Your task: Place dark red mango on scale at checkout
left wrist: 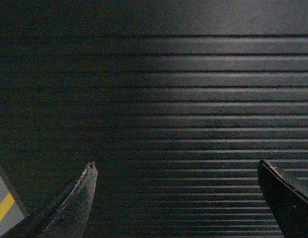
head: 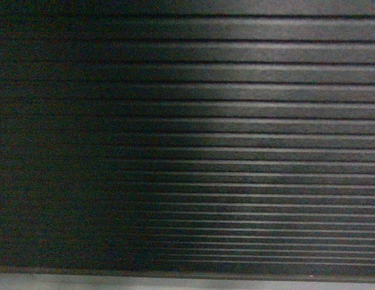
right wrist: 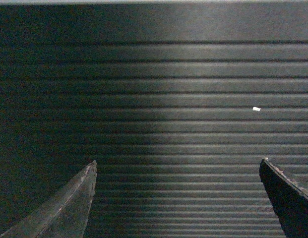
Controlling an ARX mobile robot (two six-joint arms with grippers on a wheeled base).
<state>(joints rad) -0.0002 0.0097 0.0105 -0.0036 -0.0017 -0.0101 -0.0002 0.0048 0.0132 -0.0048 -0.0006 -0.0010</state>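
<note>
ahead: checkout [head: 235,121] ribbed front panel blocks all views | passage: none visible, possibly above

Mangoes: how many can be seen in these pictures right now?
0. All three views show only the black horizontally ribbed front panel of the checkout counter. The open left gripper and open right gripper are empty. A mango may lie out of view.

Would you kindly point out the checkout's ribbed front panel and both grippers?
ribbed front panel [head: 235,121]: head view, lit ribs.
left gripper [left wrist: 176,171]: left wrist view, midway between fingertips.
right gripper [right wrist: 177,167]: right wrist view, midway between fingertips.
</note>
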